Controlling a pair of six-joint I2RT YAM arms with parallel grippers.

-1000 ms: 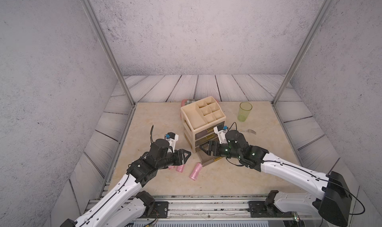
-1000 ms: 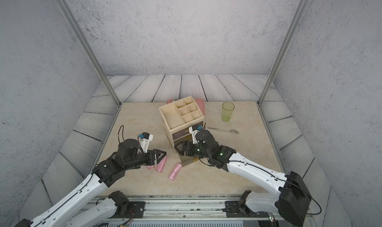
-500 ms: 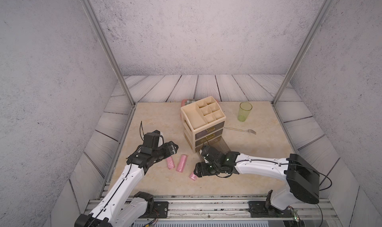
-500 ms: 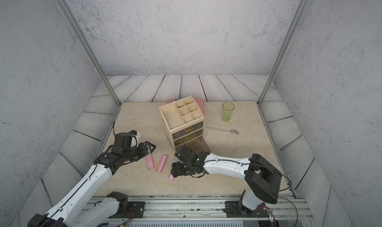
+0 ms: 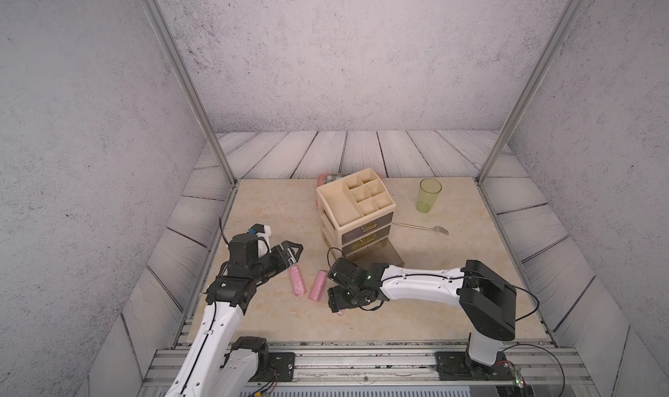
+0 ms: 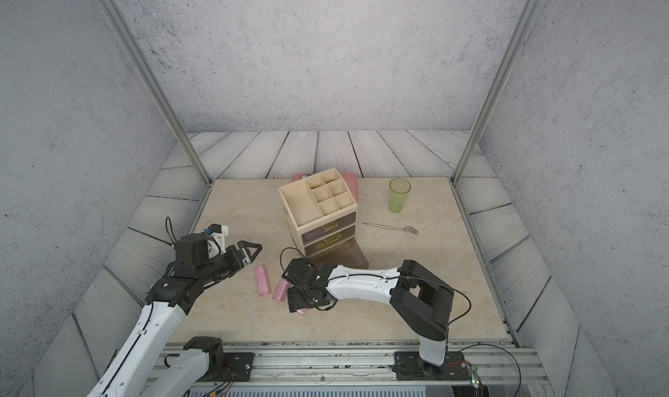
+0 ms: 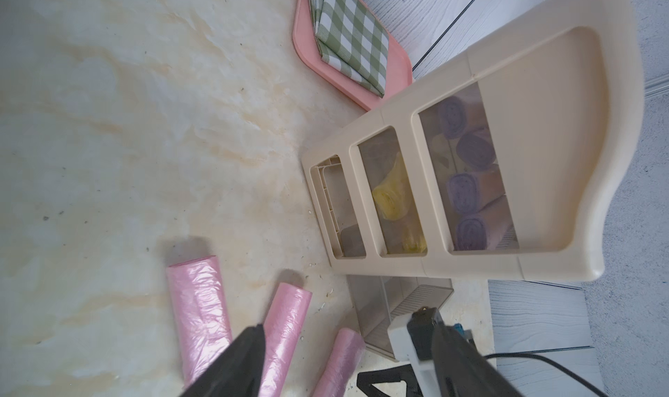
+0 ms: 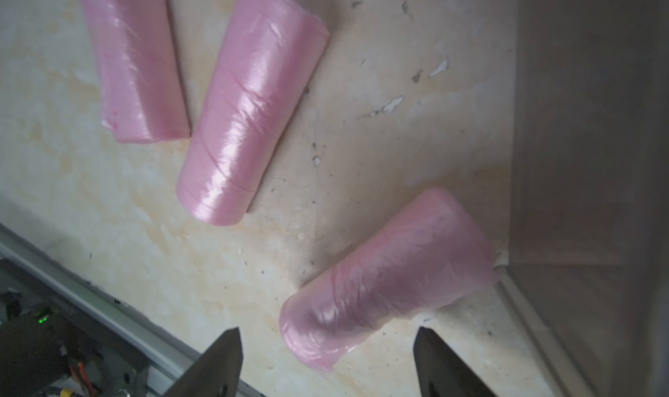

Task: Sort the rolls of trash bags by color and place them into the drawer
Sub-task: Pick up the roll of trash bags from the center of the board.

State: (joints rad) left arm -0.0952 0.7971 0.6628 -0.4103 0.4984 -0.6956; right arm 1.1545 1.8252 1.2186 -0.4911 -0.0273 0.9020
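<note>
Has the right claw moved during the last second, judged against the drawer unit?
Yes. The right claw has left the drawer unit and moved toward the front rail; it now hangs open over a pink roll.

Cream drawer unit [image 6: 318, 210] mid-table, bottom drawer [image 6: 338, 257] pulled out. First pink roll [image 6: 263, 280] and second pink roll [image 6: 280, 290] lie near-left of it. Right gripper [image 6: 297, 302] covers most of the third pink roll [image 6: 301, 312]. Left gripper [image 6: 249, 251] is left of the rolls. Green cup [image 6: 399, 195] and fork [image 6: 392, 227] far right.
</note>
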